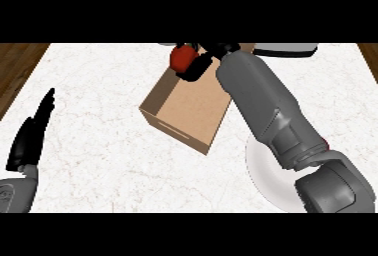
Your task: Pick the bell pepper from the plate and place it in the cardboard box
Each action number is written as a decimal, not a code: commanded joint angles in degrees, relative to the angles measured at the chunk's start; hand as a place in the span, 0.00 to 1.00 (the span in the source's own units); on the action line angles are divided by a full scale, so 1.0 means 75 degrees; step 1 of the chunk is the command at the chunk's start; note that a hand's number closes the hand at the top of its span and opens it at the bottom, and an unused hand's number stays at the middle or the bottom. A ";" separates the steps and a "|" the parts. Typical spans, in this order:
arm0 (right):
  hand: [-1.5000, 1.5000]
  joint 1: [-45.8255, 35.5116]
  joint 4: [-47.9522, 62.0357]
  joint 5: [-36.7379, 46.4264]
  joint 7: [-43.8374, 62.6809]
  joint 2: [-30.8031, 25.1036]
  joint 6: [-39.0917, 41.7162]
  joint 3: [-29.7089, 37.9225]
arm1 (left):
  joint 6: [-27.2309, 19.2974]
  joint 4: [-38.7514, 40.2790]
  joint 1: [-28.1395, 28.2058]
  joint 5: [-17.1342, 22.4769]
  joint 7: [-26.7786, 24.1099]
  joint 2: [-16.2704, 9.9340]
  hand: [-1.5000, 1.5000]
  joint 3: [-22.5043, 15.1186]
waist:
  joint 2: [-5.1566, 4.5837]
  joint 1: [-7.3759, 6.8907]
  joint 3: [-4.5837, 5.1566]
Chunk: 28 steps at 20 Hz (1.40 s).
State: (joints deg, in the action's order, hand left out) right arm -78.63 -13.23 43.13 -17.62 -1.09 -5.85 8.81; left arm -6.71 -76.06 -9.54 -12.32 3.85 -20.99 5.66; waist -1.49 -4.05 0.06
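No writing or label could be read on anything in the head view. The cardboard box [188,107] lay at a slant near the middle of the white marbled counter [103,150], its open top facing up and a slot-shaped handle cut in its near side wall; a dark wooden floor [18,55] showed past the counter's left and right edges. Wide bare counter lay to the left of the box and in front of it, while the right side was crowded by the grey right forearm, which crossed over the white plate [264,170] near the lower right. The right hand [198,62] reached over the box's far end with its black fingers curled round the bell pepper [179,57] — a red, rounded shape, only partly visible past the fingers, held above the box's far corner near the counter's back edge. The left hand [31,135] rested at the left edge, fingers straight and pointing up, holding nothing.
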 commanded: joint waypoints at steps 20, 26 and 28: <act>0.00 0.0098 0.0265 -0.1924 -0.0933 -0.0198 -0.0377 0.1776 | -0.0023 0.0340 -0.0330 -0.0090 -0.0045 0.0044 0.50 0.0102 | -0.0057 -0.0073 -0.0012; 0.00 0.0534 0.0336 -0.2475 -0.1647 -0.0815 0.0304 0.2330 | 0.0005 0.0059 -0.0014 -0.0143 -0.0196 0.0107 0.50 -0.0010 | -0.0059 -0.0125 -0.0017; 0.00 0.0419 0.0377 -0.2591 -0.1580 -0.1367 0.0874 0.2452 | 0.0201 0.0222 -0.0243 -0.0002 -0.0137 -0.0043 0.50 0.0124 | -0.0080 -0.0068 -0.0015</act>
State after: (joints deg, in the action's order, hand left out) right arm -76.40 -10.75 25.75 -27.65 -7.38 -3.35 25.10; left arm -6.40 -74.50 -11.06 -13.09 2.96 -20.50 5.95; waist -2.00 -4.79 -0.05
